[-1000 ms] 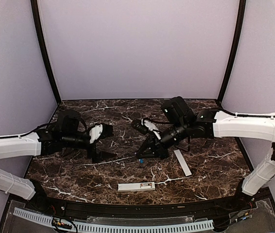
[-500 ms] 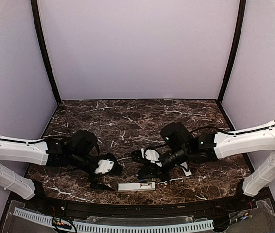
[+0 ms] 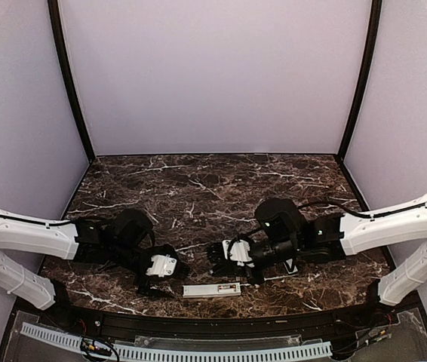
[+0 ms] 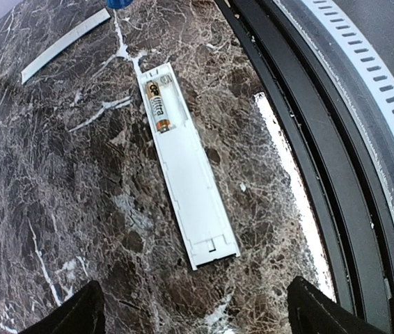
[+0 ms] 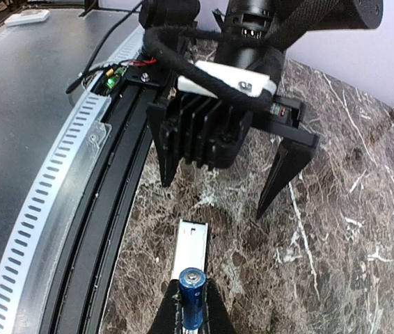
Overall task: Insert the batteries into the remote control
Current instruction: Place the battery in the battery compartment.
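The white remote control (image 3: 212, 289) lies near the table's front edge with its compartment open upward (image 4: 190, 174). One gold-and-black battery (image 4: 159, 106) sits in the compartment's far end. My left gripper (image 4: 197, 316) hangs open just off the remote's near end, its fingers wide apart and empty (image 3: 161, 280). My right gripper (image 5: 191, 314) is shut on a blue battery (image 5: 192, 291), held end-up above the remote's other end (image 5: 191, 247). The open left gripper (image 5: 214, 198) faces it from just off the remote's near end.
The thin grey-white cover strip (image 4: 65, 43) lies on the marble behind the remote, mostly under the right arm (image 3: 291, 265). A black rail (image 4: 301, 160) and a perforated white strip (image 4: 385, 90) run along the table's front edge, close to the remote.
Both arms have come down from mid-table toward the front edge and now flank the remote. The right gripper carried the blue battery with it; the left stayed open.
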You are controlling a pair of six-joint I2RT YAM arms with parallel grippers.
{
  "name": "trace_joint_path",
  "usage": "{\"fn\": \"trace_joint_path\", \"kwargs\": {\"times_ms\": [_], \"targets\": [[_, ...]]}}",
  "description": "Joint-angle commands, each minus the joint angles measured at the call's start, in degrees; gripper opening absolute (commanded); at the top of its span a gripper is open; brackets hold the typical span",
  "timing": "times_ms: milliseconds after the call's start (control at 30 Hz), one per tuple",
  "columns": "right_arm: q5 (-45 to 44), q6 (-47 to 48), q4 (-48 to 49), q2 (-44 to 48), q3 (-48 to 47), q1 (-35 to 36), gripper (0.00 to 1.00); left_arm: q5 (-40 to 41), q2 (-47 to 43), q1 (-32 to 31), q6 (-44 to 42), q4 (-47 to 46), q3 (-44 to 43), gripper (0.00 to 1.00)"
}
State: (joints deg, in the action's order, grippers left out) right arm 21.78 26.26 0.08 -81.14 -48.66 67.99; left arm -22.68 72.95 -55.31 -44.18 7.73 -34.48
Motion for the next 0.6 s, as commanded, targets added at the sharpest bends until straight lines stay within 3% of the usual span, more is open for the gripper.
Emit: {"fn": "trace_joint_path", "kwargs": {"times_ms": [0, 567], "targets": [[-3.17, -0.49, 5.85, -2.30, 4.65, 0.08, 0.00, 1.33, 0.28, -0.43, -1.58, 1.44, -0.20, 0.88], [-2.20, 1.30, 5.77, -9.42, 7.27, 0.08, 0.00, 6.96, 8.14, -3.86, -0.99, 2.31, -3.15, 0.82]]}}
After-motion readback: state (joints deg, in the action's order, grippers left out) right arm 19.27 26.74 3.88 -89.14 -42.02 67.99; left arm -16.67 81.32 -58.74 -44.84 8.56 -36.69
